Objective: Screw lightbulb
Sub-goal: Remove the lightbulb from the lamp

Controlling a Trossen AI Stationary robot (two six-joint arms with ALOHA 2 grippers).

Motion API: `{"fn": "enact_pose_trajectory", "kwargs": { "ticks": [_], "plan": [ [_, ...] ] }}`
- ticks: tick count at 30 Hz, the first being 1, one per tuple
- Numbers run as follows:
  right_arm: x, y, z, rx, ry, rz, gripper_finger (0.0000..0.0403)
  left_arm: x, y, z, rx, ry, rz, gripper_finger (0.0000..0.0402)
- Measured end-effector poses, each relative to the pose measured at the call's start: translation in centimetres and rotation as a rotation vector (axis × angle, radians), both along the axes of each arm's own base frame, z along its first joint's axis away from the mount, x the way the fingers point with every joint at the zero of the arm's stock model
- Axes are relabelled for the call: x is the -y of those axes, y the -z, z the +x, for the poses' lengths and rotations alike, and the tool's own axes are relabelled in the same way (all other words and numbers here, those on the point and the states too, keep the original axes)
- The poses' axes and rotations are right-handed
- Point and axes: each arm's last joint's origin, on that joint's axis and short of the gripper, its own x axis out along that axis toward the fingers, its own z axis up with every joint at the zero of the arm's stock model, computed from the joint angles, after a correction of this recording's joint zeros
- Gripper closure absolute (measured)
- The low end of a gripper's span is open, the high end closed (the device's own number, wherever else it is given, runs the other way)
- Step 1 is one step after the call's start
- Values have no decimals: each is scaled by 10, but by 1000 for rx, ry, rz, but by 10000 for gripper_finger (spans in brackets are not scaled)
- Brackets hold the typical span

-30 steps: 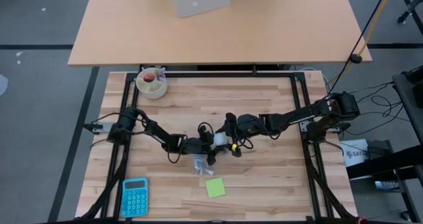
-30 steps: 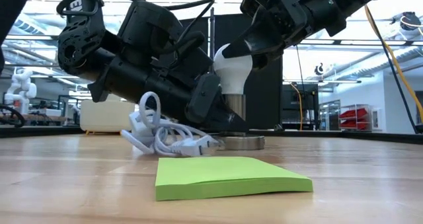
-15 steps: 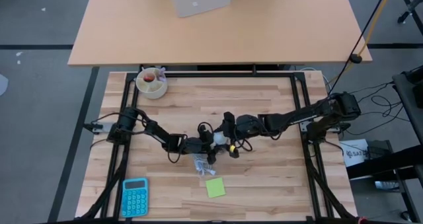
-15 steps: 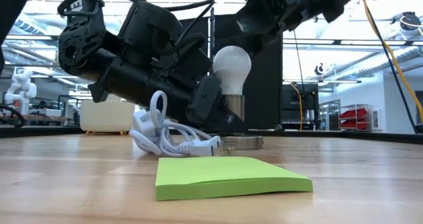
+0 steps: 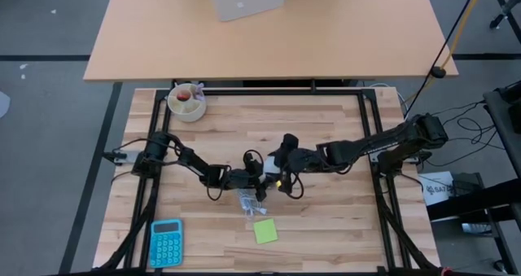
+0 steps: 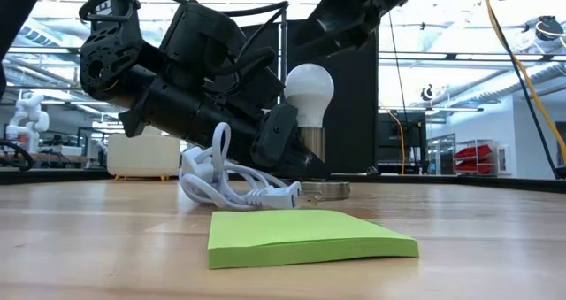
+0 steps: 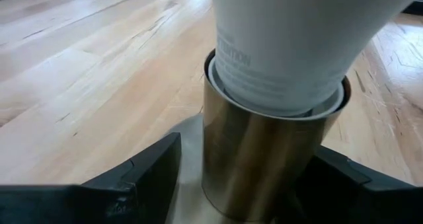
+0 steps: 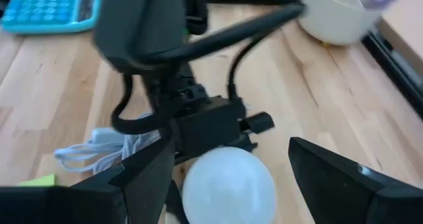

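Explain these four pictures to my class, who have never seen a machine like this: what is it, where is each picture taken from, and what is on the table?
It is a robot with two dark arms at a wooden table. One picture looks straight down, one looks level across the tabletop, and one comes from a camera on each wrist.

In the middle a white lightbulb stands upright in a brass-coloured socket. The left end effector grips the socket on both sides. The right end effector hangs open above the bulb, not touching it.

Also on the table: a coiled white cable, a green sticky-note pad, a blue calculator and a white bowl.
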Motion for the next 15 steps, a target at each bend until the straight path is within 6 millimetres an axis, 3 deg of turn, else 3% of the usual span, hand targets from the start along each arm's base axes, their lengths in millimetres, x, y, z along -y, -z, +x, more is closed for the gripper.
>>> {"fn": "enact_pose_trajectory", "kwargs": {
  "ticks": [7, 15],
  "plan": [
    [5, -10, -1, -81, 88, 69, 90, 0, 0, 0, 5, -4, -3, 134],
    [6, -9, 1, -110, 64, 107, 69, 0, -2, 1, 13, -9, -4, 134]
  ]
}}
